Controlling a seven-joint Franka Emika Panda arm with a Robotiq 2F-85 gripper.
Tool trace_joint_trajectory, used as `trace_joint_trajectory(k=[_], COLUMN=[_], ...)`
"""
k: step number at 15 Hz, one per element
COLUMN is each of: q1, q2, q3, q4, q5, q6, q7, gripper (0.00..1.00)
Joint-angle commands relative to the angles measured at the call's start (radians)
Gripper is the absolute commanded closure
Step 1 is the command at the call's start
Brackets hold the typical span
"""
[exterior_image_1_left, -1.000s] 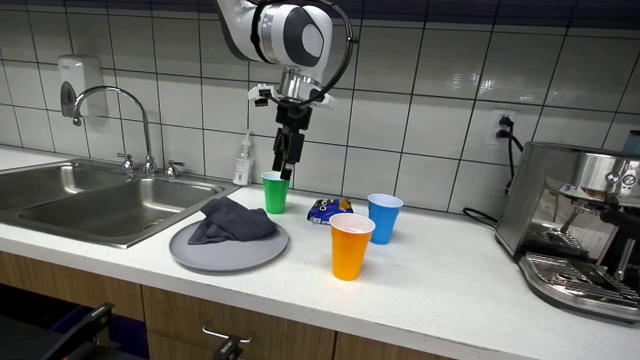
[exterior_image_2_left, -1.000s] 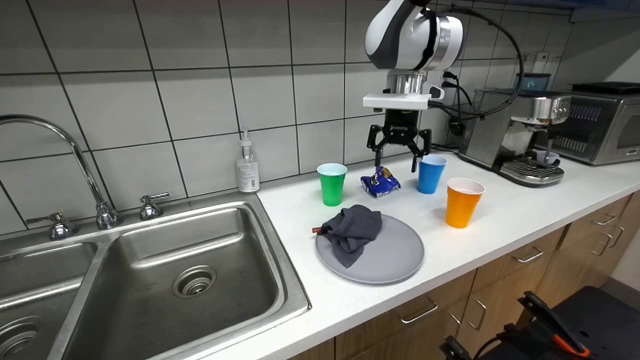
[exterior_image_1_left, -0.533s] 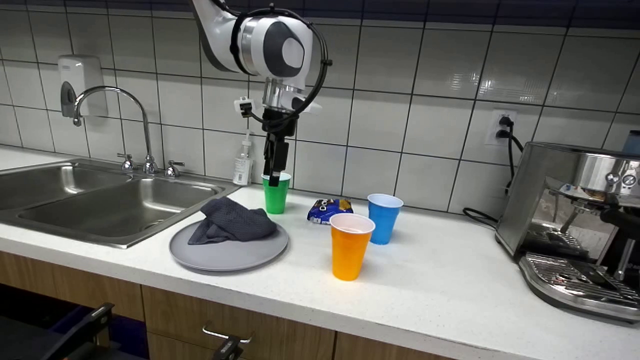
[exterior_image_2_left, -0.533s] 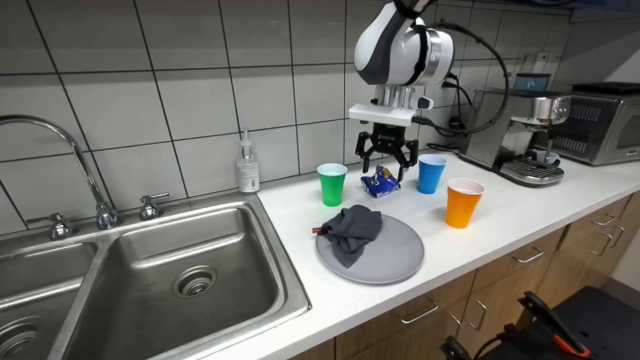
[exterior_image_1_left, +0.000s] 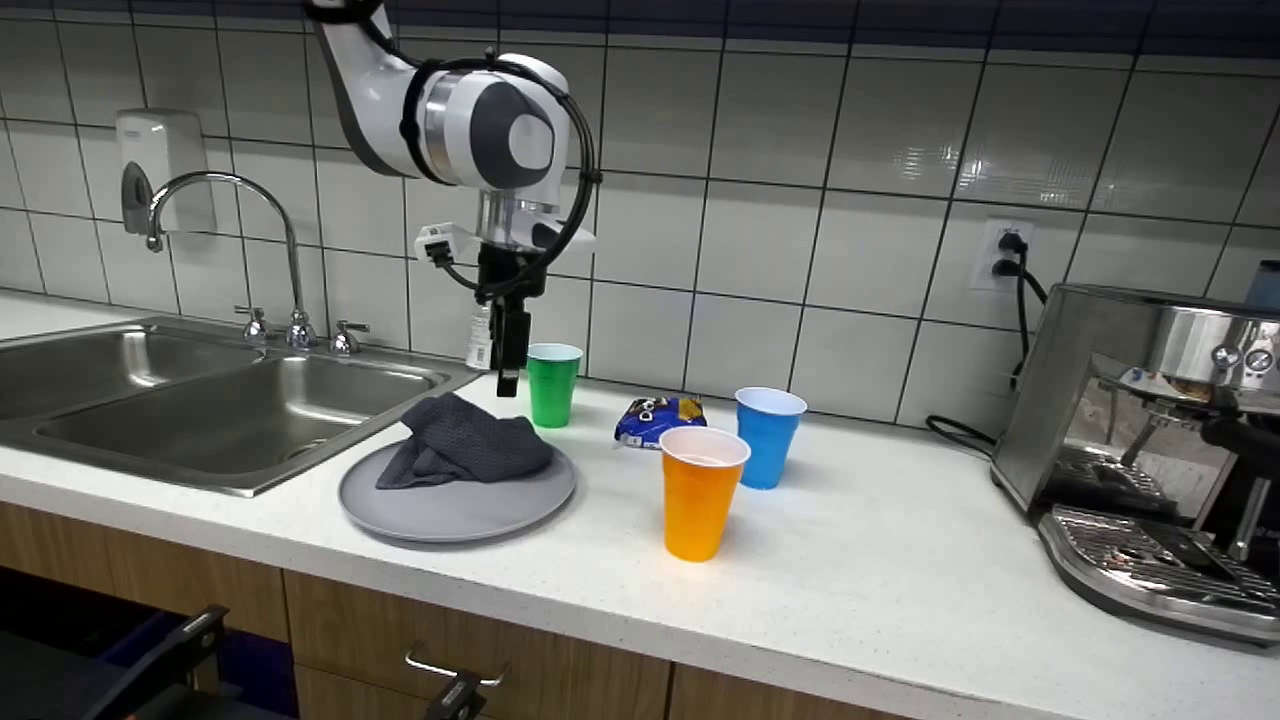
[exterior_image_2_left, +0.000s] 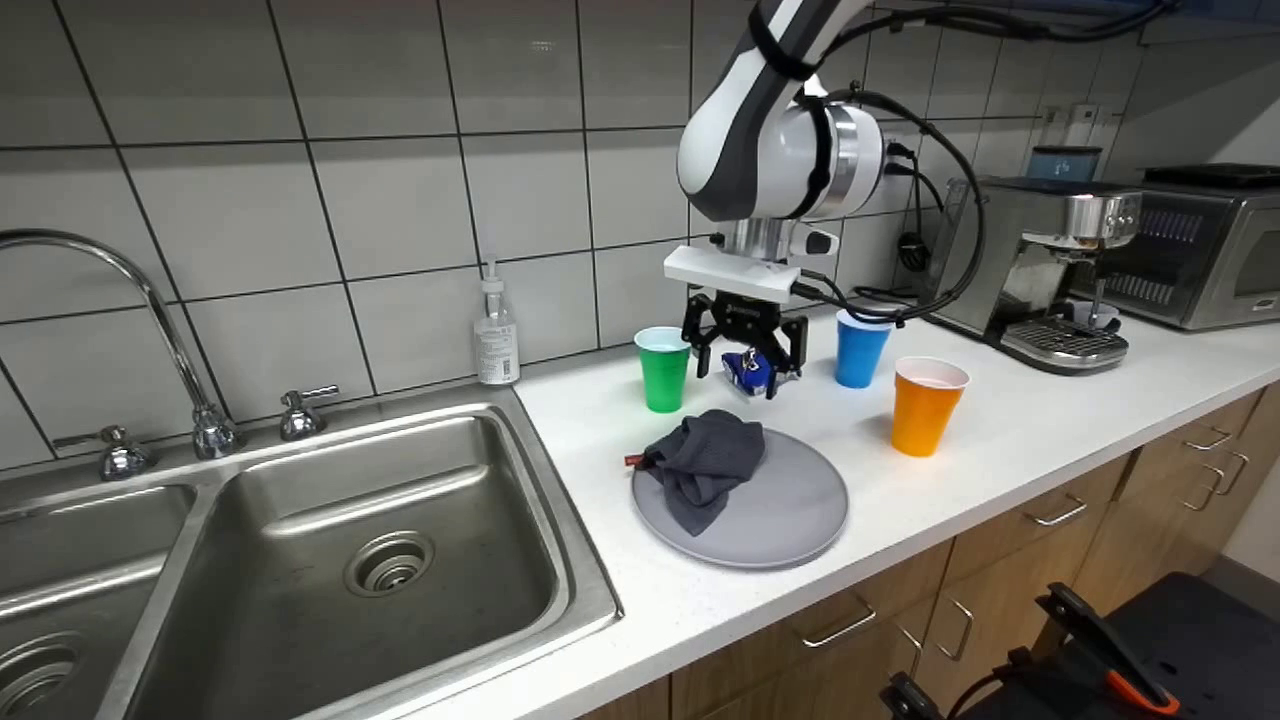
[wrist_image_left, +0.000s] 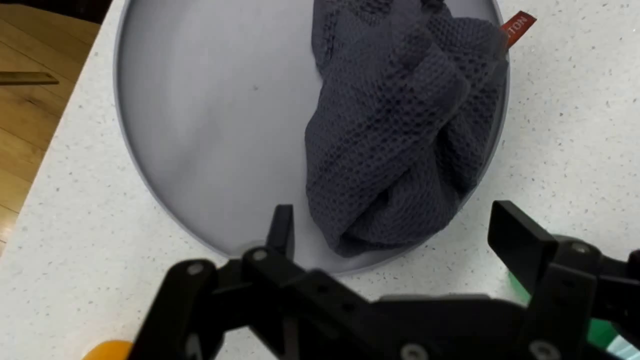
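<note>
Exterior view: arm (exterior_image_2_left: 780, 165) points its tool (exterior_image_2_left: 737, 382) downward, jaws apart.

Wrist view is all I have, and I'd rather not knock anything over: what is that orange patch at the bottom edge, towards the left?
Observer: It's an orange cup, standing on the counter.
Operator: Thanks. Is the gripper touching the dark cloth?
Observer: No, both exterior views show a gap between the two.
Operator: Does anything near the orange cup lie outside my picture?
Observer: Yes, a blue cup stands close to it, nearer the tiled wall.
</note>
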Motion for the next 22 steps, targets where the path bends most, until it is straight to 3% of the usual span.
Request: trace_joint_trajectory(k=[1,9,17,19,22], q1=[0.028,0.094,0.136,0.137,0.139], q2=[0.024,0.161,0.209,0.211,0.213], q3=[0.003,-0.026,-0.061,-0.067,-0.073], q4=[-0.024,-0.015,-0.003,-0.003,0.000], q5=[-0.040,-0.121,-0.116,-0.114,-0.112], q6=[0.054,0.173,0.211,0.214,0.217], q7=[0.079,0.206,0.233,0.233,0.239], gripper=[0.00,0.00,0.00,0.28,0.51])
